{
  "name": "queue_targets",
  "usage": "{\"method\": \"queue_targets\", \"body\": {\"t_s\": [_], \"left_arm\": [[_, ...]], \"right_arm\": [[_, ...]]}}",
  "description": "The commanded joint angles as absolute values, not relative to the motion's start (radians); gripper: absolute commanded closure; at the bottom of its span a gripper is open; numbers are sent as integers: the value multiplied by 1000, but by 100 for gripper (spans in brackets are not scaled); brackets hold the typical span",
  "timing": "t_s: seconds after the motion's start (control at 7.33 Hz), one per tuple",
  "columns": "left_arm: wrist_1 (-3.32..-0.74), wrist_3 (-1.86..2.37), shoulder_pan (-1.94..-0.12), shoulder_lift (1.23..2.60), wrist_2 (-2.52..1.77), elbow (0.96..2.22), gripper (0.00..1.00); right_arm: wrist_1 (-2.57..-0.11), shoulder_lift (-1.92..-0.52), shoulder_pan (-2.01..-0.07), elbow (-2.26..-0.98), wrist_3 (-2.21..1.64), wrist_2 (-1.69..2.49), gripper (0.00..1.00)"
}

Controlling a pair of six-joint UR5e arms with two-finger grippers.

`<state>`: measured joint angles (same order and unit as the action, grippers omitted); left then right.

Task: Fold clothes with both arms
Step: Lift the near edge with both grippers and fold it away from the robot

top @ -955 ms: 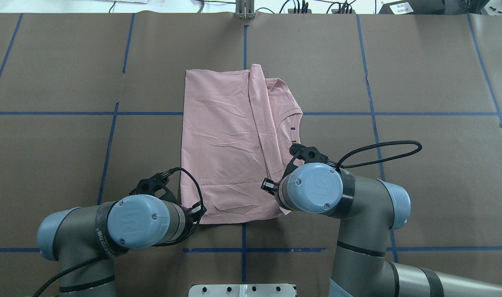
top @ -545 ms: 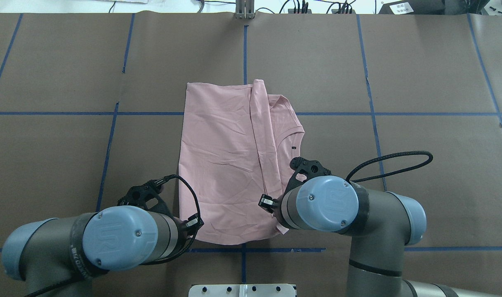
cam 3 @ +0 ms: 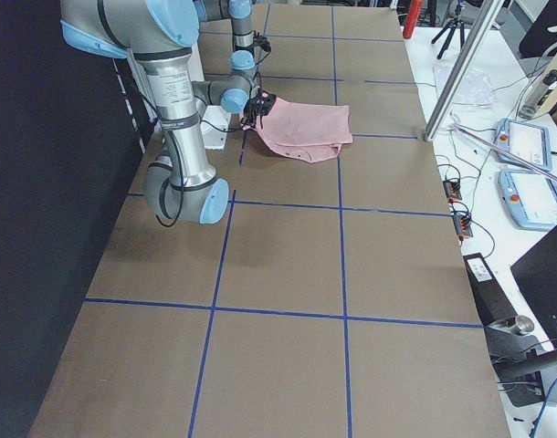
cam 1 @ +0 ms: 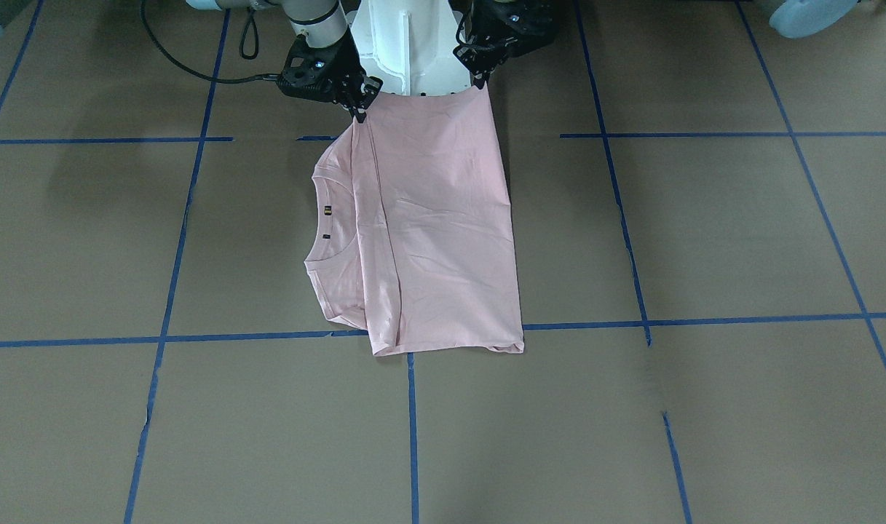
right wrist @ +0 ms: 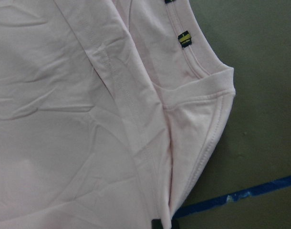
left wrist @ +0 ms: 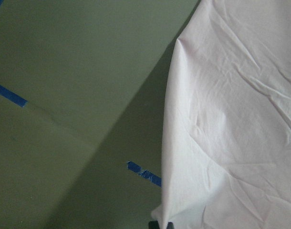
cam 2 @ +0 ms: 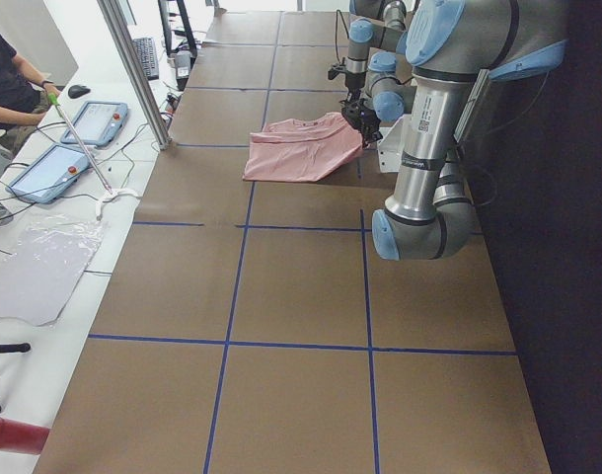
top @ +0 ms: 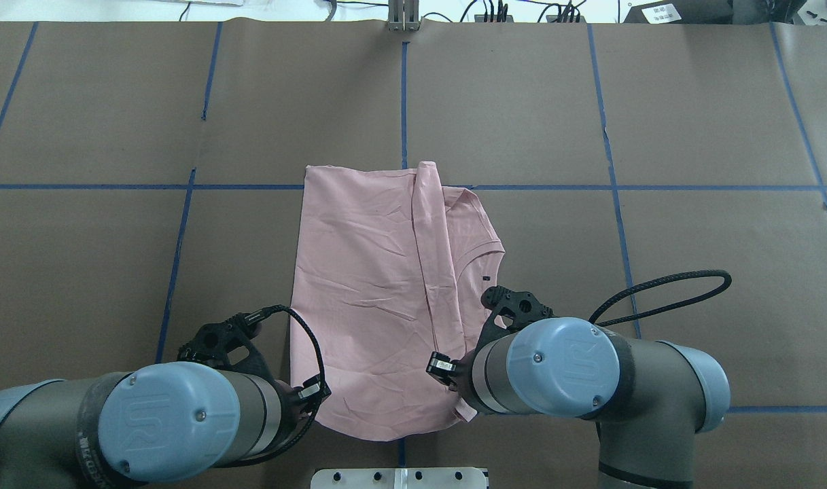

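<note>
The pale pink T-shirt [top: 365, 292] lies folded lengthwise on the brown table, neck [cam 1: 333, 218] toward the robot's right. The Snoopy drawing is hidden. Its near edge is lifted at two corners. My left gripper [cam 1: 480, 81] is shut on the near left corner, and my right gripper [cam 1: 360, 110] is shut on the near right corner by the sleeve fold. In the overhead view both wrists cover the fingertips. The left wrist view shows the shirt's edge [left wrist: 231, 119]; the right wrist view shows the ribbed neck [right wrist: 193, 62] and a small tag [right wrist: 184, 39].
The white pedestal base [top: 399, 477] stands just behind the shirt's near edge. Blue tape lines [top: 610, 187] cross the brown table. A side bench holds tablets [cam 2: 94, 118], with a seated person [cam 2: 10, 69] beside it. A metal post [top: 403, 17] stands at the far edge.
Both arms have drawn back toward the robot's base, dragging the shirt along the table toward the near edge. Both grippers have kept their hold on the corners.
</note>
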<state>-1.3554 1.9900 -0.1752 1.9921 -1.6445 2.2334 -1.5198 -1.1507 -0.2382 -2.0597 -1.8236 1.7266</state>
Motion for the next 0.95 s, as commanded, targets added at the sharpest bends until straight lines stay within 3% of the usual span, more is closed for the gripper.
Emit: {"method": "queue_targets", "body": {"t_s": [0.0, 0.68, 0.82], "left_arm": [[-1361, 1889, -262, 2000, -1643, 2211, 100], [-1563, 1848, -370, 2006, -1643, 2076, 100], [-1575, 1844, -421, 2016, -1643, 2062, 100]], "right_arm": [[-1485, -1144, -319, -2043, -1816, 1726, 100], [-1367, -1121, -432, -1908, -1816, 1726, 100], [-1367, -1062, -478, -1840, -1815, 1727, 100]]}}
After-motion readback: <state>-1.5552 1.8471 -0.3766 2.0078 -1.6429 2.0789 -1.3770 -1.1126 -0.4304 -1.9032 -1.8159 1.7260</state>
